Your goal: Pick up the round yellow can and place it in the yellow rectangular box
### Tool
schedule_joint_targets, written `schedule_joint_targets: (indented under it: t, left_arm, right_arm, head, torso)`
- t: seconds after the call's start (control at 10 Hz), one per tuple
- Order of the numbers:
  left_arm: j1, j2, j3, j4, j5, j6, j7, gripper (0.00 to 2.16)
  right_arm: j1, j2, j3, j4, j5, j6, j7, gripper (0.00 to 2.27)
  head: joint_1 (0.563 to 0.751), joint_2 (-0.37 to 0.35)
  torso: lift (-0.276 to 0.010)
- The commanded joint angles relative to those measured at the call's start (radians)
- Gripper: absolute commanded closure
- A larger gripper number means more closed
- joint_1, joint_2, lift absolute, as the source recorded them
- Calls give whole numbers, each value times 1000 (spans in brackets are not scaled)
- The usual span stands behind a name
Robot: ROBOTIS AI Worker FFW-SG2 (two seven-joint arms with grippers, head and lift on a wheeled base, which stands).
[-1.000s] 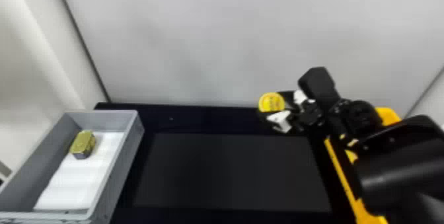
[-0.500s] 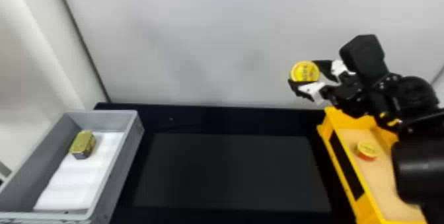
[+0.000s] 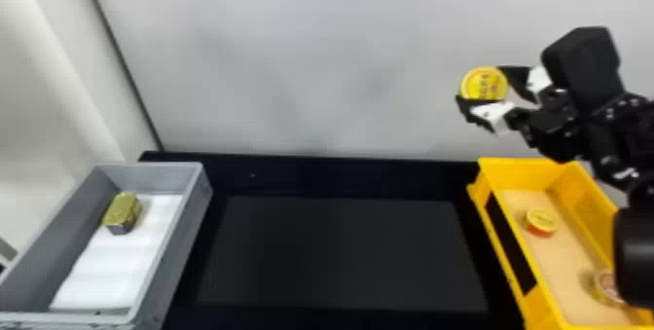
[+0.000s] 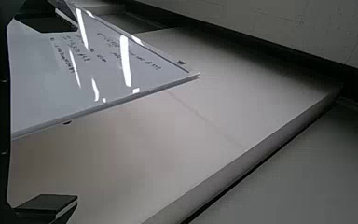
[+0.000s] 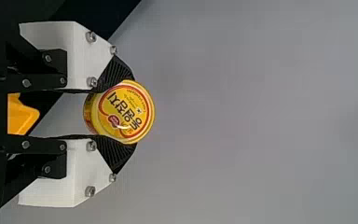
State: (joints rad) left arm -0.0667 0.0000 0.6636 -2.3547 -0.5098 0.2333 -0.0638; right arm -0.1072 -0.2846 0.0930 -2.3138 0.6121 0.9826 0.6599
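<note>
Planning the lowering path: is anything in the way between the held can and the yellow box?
Nothing visible stands between the can in the right gripper and the yellow box. Inside, a yellow-and-red can and a round container take up floor space.

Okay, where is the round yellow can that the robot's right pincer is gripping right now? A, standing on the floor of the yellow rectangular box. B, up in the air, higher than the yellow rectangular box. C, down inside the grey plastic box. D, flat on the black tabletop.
B: the round yellow can is clamped between the right pincer's two fingers, raised above the yellow rectangular box.
</note>
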Motion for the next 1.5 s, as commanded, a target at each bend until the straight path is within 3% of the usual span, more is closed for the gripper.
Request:
schedule_joint_targets:
  t: [0.0,0.5,0.8,1.0,1.2,1.4]
  left_arm:
    - [2,-3,7,-5,-6,3,-1,-1]
    - [30,-3,49,-20,-12,9,4,-1]
    - [36,-3,52,-26,-12,11,4,-1]
    - [36,-3,49,-26,-12,11,5,-1]
    - [41,-3,53,-29,-12,11,5,-1]
    - [41,-3,53,-31,-12,11,5,-1]
  right_arm:
    - [9,-1,-56,-33,40,3,0,829]
    - [41,-1,-162,-73,122,15,-5,829]
    - [138,2,-295,-72,145,3,-21,829]
    - [199,25,-411,-49,97,-10,-57,829]
    - [241,44,-521,11,-33,-26,-115,829]
    - [245,44,-547,119,-80,-31,-118,829]
  head:
    - [686,14]
    - [686,14]
    - [686,14]
    - [686,14]
    - [686,14]
    - [686,14]
  torso:
    - [-56]
    - [-56]
    - [-56]
    - [-56]
    - [-56]
    - [-56]
